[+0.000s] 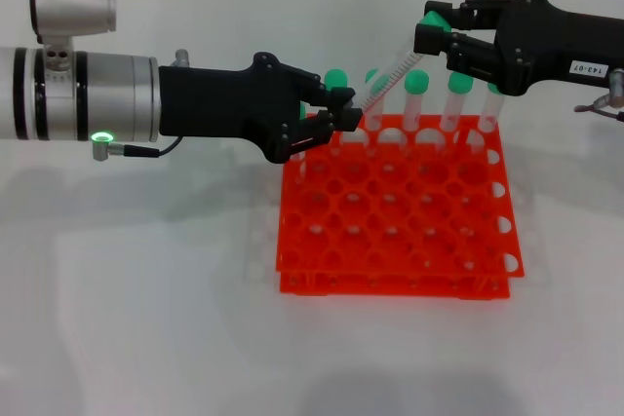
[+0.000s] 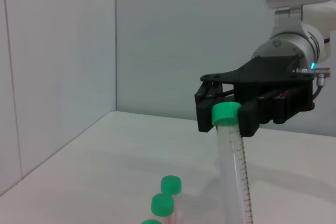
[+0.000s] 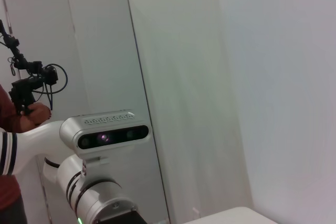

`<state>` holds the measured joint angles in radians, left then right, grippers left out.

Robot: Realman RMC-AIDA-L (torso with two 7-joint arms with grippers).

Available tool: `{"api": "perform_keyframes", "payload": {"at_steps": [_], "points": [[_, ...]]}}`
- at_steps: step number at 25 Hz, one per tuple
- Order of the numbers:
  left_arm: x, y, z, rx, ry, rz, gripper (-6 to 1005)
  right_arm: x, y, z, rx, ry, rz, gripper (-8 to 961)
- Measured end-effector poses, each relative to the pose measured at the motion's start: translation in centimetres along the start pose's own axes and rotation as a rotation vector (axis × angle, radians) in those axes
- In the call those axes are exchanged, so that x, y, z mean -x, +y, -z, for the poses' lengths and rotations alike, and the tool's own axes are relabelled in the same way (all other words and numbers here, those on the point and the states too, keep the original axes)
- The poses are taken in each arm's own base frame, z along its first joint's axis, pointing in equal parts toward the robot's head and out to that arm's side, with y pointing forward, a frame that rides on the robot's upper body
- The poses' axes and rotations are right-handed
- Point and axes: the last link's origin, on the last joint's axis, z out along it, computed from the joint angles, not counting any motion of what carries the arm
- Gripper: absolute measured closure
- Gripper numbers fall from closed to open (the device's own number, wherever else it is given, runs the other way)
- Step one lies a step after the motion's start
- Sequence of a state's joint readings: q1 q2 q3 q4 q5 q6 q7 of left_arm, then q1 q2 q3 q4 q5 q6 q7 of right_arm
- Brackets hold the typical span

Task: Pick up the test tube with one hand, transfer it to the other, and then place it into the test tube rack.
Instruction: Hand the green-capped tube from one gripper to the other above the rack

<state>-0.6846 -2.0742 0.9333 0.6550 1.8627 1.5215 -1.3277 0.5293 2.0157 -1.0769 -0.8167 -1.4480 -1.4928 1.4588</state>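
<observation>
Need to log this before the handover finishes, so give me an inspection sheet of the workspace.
Surface: white table.
Job's things: slender clear plastic test tube with green cap held tilted between both pincers above the bright orange-red plastic rack.
Clutter: other green-capped tubes standing in the rack's back row.
Grippers: left pincer shut on the tube's lower end; right pincer at its cap end, closure unclear.
Cables: black lead at left wrist.
Surroundings: pale walls; a person in right wrist view.
</observation>
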Motion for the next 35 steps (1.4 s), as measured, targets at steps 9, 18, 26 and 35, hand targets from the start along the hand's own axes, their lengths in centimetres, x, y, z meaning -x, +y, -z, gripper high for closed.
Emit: {"api": "perform_keyframes", "payload": {"at_steps": [9, 18, 26, 35], "points": [[0.11, -0.01, -0.15, -0.006, -0.003, 0.001, 830, 0.06, 0.01, -0.01, 0.001, 0.001, 0.003, 674], [0.21, -0.16, -0.19, -0.014, -0.015, 0.007, 831, 0.12, -0.06, -0.03, -0.002, 0.000, 0.005, 676], [0.18, -0.06, -0.45, 0.000, -0.026, 0.001, 858, 0.17, -0.10, -0.11, -0.002, 0.000, 0.006, 680], [0.25, -0.04, -0.44, -0.005, -0.024, 0.012, 843, 0.14, -0.11, -0.13, -0.003, 0.000, 0.004, 684]]}}
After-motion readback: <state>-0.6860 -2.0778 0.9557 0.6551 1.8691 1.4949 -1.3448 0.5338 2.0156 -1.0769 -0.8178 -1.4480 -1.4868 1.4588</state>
